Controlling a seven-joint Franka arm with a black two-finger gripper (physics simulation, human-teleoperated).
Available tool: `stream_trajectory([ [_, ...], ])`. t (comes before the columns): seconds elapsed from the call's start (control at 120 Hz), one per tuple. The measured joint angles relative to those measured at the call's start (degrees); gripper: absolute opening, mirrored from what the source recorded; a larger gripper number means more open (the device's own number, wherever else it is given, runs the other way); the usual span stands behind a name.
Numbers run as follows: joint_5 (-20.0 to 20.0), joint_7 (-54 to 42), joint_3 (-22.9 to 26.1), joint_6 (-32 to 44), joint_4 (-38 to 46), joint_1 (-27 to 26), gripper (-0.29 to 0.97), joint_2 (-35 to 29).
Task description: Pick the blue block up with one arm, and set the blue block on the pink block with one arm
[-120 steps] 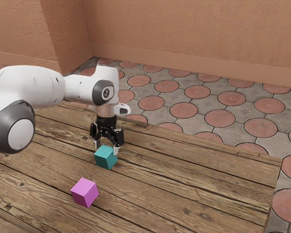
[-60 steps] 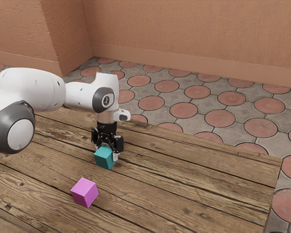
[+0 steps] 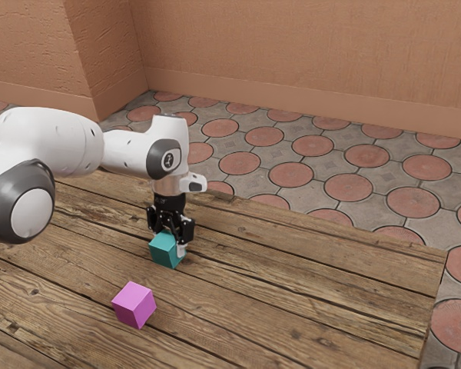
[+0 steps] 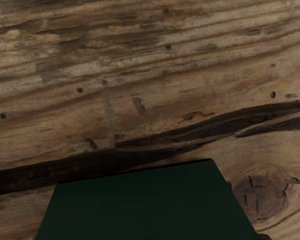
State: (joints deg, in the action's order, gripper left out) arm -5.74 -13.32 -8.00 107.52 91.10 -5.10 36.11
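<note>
The blue block (image 3: 167, 250), teal in colour, rests on the wooden table (image 3: 292, 292). My gripper (image 3: 169, 237) is lowered straight over it, with one finger on each side of its top, shut on it. In the wrist view the blue block (image 4: 145, 205) appears as a dark slab just under my hand, on the wood grain. The pink block (image 3: 134, 304) sits on the planks nearer the table's front, toward the exterior view's left of the blue block and a little more than one block width from it.
The table's far edge (image 3: 307, 219) runs just behind the gripper, and beyond it lies a tiled floor (image 3: 330, 161). A brick-coloured wall (image 3: 292, 46) stands at the back. Bare planks stretch toward the exterior view's right.
My hand has come down onto the blue block and its fingers have drawn in against the block's sides. Both blocks lie where they were.
</note>
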Motion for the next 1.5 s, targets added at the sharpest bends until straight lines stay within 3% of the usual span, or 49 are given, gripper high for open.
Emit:
stream_trajectory([
  [0.683, 1.7, 1.8, 0.1, -1.4, 5.0, -0.4, 0.4, -6.1],
  [0.925, 6.1, 6.1, 3.0, -10.1, -0.4, -0.6, 0.41, -6.4],
  [1.133, 7.7, 11.5, 3.3, -19.2, -0.3, -1.2, 0.4, -9.2],
  [1.5, 8.0, 19.4, 5.7, -20.3, 18.3, -2.0, 0.4, -22.0],
])
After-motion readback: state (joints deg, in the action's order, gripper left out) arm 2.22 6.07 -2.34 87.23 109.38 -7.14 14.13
